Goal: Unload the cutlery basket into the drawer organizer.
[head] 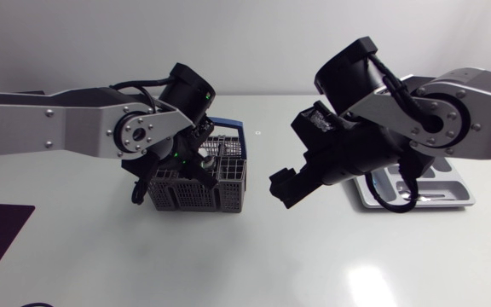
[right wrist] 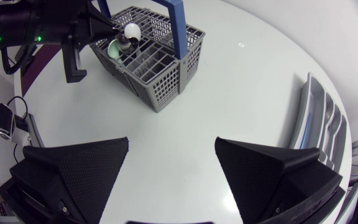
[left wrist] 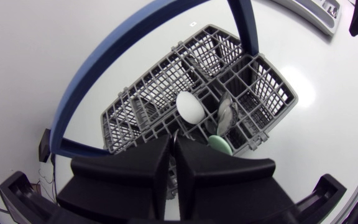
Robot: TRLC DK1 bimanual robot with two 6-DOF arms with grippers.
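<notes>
No text, label, brand, number or sign is legible on the grey plastic mesh cutlery basket (head: 199, 189), the light grey compartmented drawer organizer (head: 455, 182) or the white surface (head: 271, 256).

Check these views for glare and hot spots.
Head view: a bright glare patch on the bare table. Left wrist view: a paler glare patch on the table beside the cutlery basket. Right wrist view: a bright glare spot on the table, low in the view beside the right-hand finger.
</notes>
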